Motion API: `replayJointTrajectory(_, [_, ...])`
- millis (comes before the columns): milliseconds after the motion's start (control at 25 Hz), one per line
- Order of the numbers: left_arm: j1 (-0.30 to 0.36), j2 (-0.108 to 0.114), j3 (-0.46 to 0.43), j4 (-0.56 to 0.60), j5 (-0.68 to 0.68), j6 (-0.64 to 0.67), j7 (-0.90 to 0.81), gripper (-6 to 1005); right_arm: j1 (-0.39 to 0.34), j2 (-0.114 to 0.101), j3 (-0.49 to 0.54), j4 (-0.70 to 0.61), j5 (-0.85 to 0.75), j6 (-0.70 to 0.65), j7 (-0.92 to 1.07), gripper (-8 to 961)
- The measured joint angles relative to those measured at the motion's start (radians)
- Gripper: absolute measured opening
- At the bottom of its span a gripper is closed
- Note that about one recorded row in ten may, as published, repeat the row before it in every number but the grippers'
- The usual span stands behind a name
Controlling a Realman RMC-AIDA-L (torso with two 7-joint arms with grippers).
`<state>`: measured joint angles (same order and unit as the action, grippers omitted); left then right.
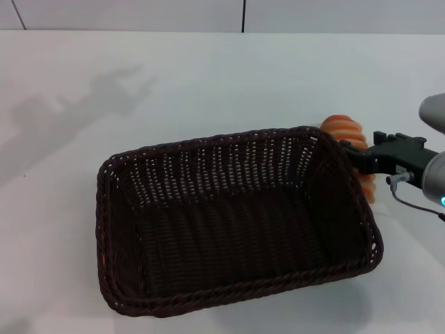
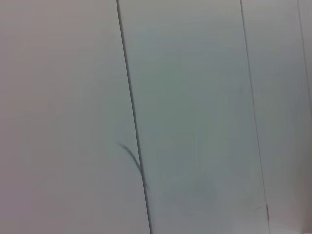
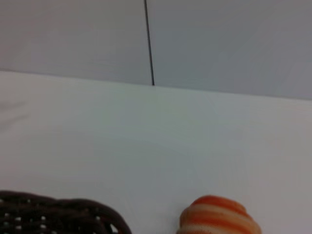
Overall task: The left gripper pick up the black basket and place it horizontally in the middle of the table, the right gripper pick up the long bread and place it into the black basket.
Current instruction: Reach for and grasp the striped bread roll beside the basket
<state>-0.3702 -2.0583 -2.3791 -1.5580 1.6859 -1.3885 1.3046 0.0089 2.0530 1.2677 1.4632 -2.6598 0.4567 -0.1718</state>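
We count one dark woven wicker basket [image 1: 236, 223] on the white table [image 1: 208, 76]. One striped orange-and-cream long bread [image 1: 345, 132] lies just outside its right rim. One black right gripper [image 1: 365, 161] sits at the bread; we cannot tell its finger state.

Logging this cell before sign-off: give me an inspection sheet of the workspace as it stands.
Surface: white table, bare apart from the job's things.
Job's things: black basket sits mid-table, nothing inside it; long bread lies outside its right end, partly hidden.
Clutter: nothing seen.
Hands: right hand over the bread beside the basket rim, finger state can't be told; left hand out of view.
Cables: thin grey cable on the right arm.
Surroundings: pale wall panels behind the table.
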Motion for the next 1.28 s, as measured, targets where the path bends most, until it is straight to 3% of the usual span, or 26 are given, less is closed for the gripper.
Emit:
replayJointTrajectory(440, [0.004, 0.0, 0.0, -0.016, 0.0, -0.005, -0.005, 375, 0.037, 0.017, 0.016, -0.079, 0.058, 0.007, -0.064, 556])
replayJointTrajectory(1000, [0.007, 0.0, -0.002, -0.018, -0.008, -0.002, -0.007, 375, 0.056, 0.019, 0.016, -0.099, 0.058, 0.01, -0.065, 544])
replayJointTrajectory(1280, [0.008, 0.0, -0.003, -0.018, -0.008, -0.001, -0.007, 375, 0.054, 0.02, 0.027, -0.095, 0.058, 0.009, -0.065, 494])
